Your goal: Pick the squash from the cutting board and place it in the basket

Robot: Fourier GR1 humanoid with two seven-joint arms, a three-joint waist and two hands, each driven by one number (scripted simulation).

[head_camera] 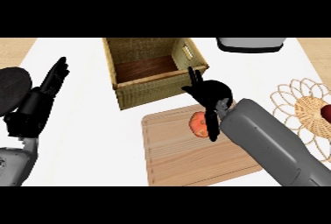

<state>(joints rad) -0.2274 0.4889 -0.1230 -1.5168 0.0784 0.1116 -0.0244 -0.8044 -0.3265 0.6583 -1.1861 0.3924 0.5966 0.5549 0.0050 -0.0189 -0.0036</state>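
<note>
over cutting board, right hand above squash

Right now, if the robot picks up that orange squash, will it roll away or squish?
The squash looks rounded, so it might roll on the flat cutting board. It probably stays stiff, not squishy. The right hand is above it, partly hiding it.

Bright, even light; soft shadow beside basket; no glare.

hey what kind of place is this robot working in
Most likely a kitchen counter: a wooden cutting board with a squash on it, a woven basket behind, and a wicker mat at the right.
</note>
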